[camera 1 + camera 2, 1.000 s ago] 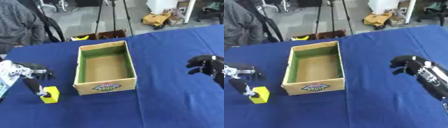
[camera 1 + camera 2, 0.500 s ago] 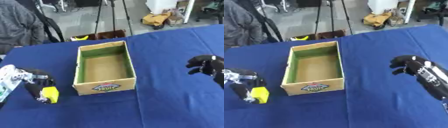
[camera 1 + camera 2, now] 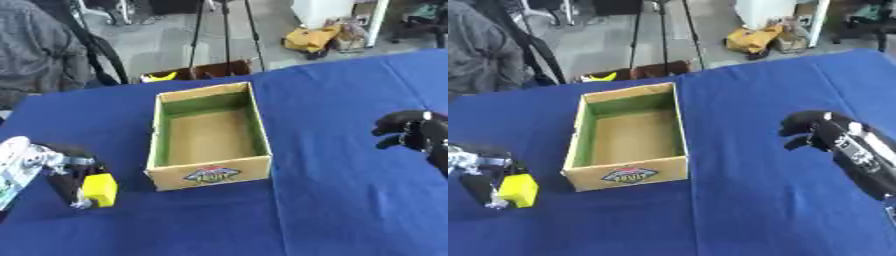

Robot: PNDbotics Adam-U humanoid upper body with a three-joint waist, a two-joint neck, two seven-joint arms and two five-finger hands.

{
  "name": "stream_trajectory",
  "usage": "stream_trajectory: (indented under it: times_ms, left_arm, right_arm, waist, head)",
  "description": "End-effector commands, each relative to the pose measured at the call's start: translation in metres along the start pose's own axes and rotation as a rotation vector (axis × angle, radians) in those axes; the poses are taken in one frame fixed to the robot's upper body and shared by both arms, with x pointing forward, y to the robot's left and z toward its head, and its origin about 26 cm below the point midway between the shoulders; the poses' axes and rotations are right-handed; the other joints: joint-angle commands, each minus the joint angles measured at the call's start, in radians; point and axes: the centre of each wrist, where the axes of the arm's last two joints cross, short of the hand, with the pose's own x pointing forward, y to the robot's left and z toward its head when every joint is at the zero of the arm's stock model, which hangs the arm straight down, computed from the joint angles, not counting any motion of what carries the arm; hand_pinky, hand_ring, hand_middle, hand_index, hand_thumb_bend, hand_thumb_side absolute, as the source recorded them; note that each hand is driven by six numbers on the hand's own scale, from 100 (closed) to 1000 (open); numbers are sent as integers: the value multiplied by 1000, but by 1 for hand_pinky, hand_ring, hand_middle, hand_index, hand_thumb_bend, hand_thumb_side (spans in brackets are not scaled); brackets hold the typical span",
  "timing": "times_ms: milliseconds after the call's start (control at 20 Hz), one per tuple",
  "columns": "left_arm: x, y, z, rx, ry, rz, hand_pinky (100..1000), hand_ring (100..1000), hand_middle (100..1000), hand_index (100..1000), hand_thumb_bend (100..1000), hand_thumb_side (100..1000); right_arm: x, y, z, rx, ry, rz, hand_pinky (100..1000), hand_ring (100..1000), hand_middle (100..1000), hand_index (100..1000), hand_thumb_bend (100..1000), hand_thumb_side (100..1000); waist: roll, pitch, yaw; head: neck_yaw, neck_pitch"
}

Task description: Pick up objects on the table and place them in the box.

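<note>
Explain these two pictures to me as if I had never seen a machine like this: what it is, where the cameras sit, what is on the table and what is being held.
This is a humanoid robot's upper body, steered by a person. Both pictures come from a stereo camera in its head, looking down, so they nearly match. On the blue cloth-covered table stands an open brown cardboard box with a green inside, empty. The robot's left hand, black with silver parts, comes in from the left, its fingers closed around a small yellow block beside the box. Its right hand is at the right, fingers curled, holding nothing.
</note>
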Motion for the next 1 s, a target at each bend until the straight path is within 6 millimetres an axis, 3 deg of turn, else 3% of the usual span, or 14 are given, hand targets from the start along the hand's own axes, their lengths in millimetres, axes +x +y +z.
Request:
stream_trajectory:
  times_ms: [50,100,150,250,300,600,1000]
  left_arm:
    - [-9,3,8,44,27,8,680,641,643,812,337,274]
    - [-9,3,8,63,28,12,676,635,637,807,318,269]
    - [-9,4,8,87,30,15,665,611,606,777,210,242]
    - [-9,6,10,124,34,19,663,605,597,767,178,235]
    - [-8,7,11,137,34,19,658,588,566,731,109,227]
    - [4,35,34,245,16,-4,657,576,545,708,100,225]
    - [39,94,75,439,-1,-87,659,579,549,712,100,227]
  right_arm:
    - [5,-5,-1,10,-6,24,709,786,757,828,100,782]
    - [6,-5,-1,10,-7,24,709,786,757,828,100,782]
    - [6,-5,-1,9,-8,25,709,786,757,828,100,781]
    - [6,-5,-1,8,-9,26,709,786,757,828,100,782]
    - [6,-5,-1,8,-9,26,709,786,757,828,100,782]
    - [6,-5,0,9,-9,25,709,786,757,828,100,781]
    - [4,-5,1,13,-4,20,709,786,757,828,100,780]
  waist:
    - [-5,-12,1]
    - [-6,-12,1]
    - [-7,-12,1]
    - [-8,-11,1]
    - [-8,-12,2]
    - [-9,-14,3]
    - [-9,-25,3]
  head:
    - [-2,-6]
    - [-2,-6]
    - [-2,-6]
    - [-2,-7]
    - [-2,-7]
    - [-3,-10]
    - [-3,-8]
